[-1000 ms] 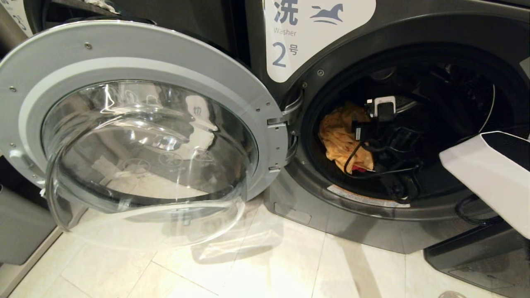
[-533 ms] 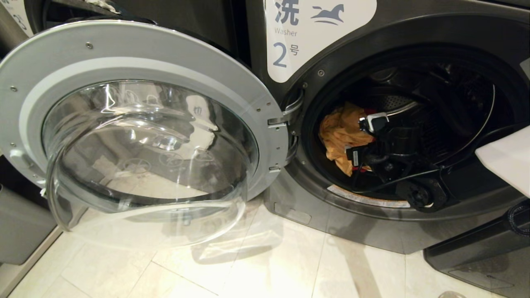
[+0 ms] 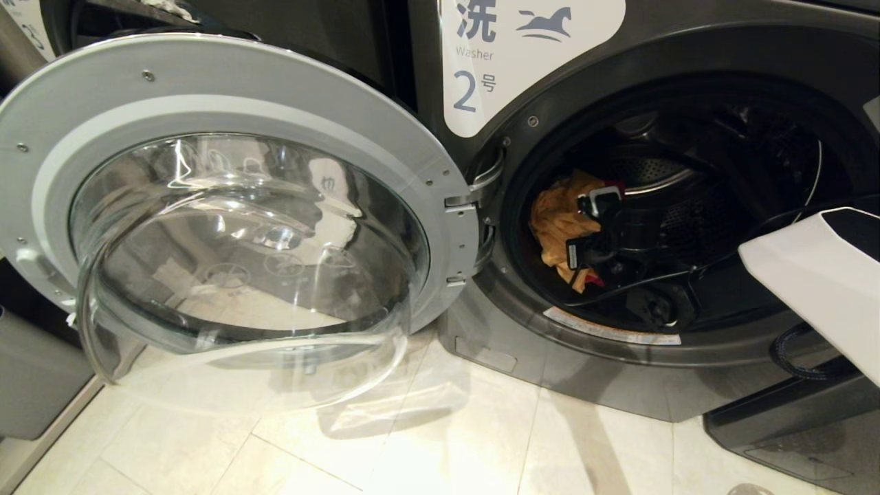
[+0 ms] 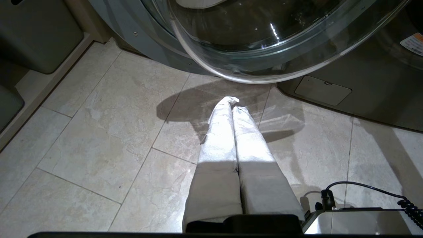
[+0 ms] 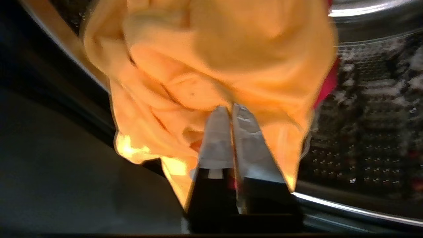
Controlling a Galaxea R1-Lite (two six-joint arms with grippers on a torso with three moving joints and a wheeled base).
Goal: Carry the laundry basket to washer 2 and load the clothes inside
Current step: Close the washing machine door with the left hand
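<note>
Washer 2 (image 3: 474, 75) is dark grey, and its round glass door (image 3: 206, 89) is swung wide open to the left. Inside the drum (image 5: 373, 109) lie the clothes: a yellow-orange cloth (image 3: 553, 220) (image 5: 198, 66) with a red-pink cloth (image 5: 325, 87) showing behind it. My right arm (image 3: 811, 275) reaches into the drum. My right gripper (image 5: 230, 107) is shut, its tips against the yellow-orange cloth; no fold shows between the fingers. My left gripper (image 4: 232, 100) hangs shut over the floor below the door. The laundry basket is out of view.
The open door's glass bowl (image 4: 264, 49) bulges out low over the tiled floor (image 3: 412, 440). A grey bin (image 3: 34, 385) stands at the far left. A dark low object (image 3: 790, 426) sits on the floor at the lower right.
My right gripper has closed from wide open and its wrist has turned inside the drum, shifting left toward the yellow-orange cloth. The left arm has not moved.
</note>
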